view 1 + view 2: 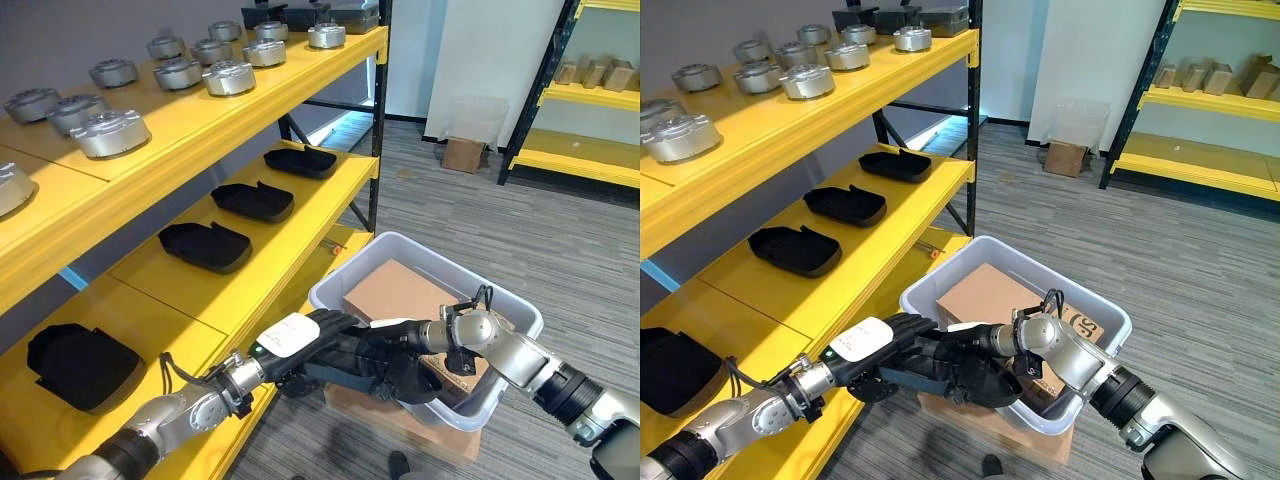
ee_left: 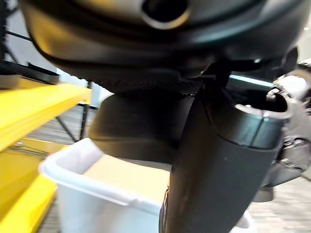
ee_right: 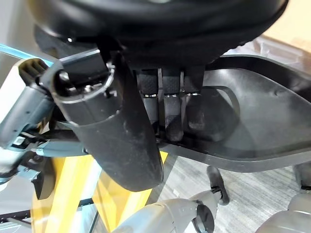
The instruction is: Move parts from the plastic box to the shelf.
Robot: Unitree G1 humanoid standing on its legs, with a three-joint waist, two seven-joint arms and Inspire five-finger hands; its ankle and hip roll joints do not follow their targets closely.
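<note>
Right hand clamps one black part [image 1: 375,368] over box [image 1: 345,277] rim nearest shelf [image 1: 250,285]. Right hand [image 1: 405,340] curls fingers on part lip; left hand [image 1: 320,335] is still open. Judgement: keep part level, lift clear of rim, swing toward free middle-shelf front edge, avoid parts already lying there.

This is looking like a storeroom or small warehouse. A yellow rack [image 1: 200,130] is standing along the wall, carrying rows of round metal parts [image 1: 110,131] on top and black trays [image 1: 205,245] on the lower levels. A second rack [image 1: 585,150] (same yellow) is standing across the grey floor [image 1: 520,240], holding cardboard boxes [image 1: 597,72]. A plastic box [image 1: 335,285] is sitting nearby.
</note>
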